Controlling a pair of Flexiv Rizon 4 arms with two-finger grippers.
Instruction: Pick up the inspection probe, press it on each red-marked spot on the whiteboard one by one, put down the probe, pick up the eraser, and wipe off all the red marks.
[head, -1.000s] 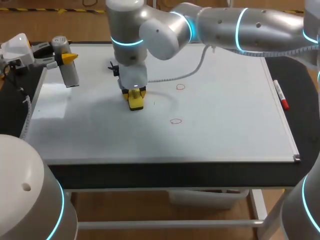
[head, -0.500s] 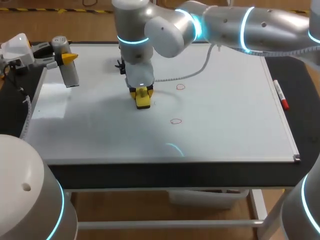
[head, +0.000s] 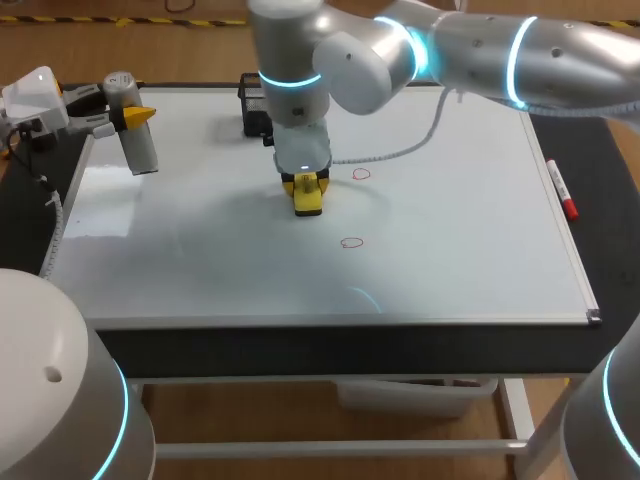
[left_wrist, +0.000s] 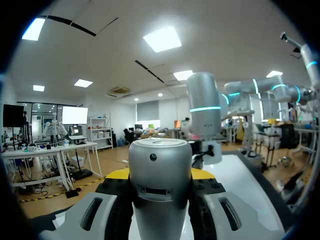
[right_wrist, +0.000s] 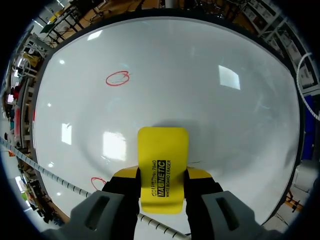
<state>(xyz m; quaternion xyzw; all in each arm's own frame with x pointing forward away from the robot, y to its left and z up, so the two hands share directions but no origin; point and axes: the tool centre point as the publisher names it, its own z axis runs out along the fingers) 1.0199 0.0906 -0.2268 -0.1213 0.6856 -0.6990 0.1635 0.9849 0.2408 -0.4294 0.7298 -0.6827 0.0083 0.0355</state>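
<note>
My right gripper (head: 306, 186) is shut on the yellow eraser (head: 308, 198), which stands on the whiteboard (head: 460, 230) left of centre. One red ring (head: 361, 173) lies just right of the eraser; another red ring (head: 351, 242) lies nearer the front edge. In the right wrist view the eraser (right_wrist: 162, 165) sits between my right gripper's fingers (right_wrist: 162, 185), with one red ring (right_wrist: 117, 78) ahead of it and another (right_wrist: 98, 182) beside the fingers. My left gripper (head: 128, 118) hovers at the board's back left corner, shut on the grey cylindrical probe (head: 138, 148). That probe (left_wrist: 160, 175) stands in the lower middle of the left wrist view.
A red marker (head: 562, 190) lies along the board's right edge. A black box (head: 255, 105) stands at the back edge, behind my right arm. A white cable trails from that arm across the board.
My right arm has slid the eraser to the right across the board, closer to the red rings, uncovering the black box behind it. The left arm has stayed still.
</note>
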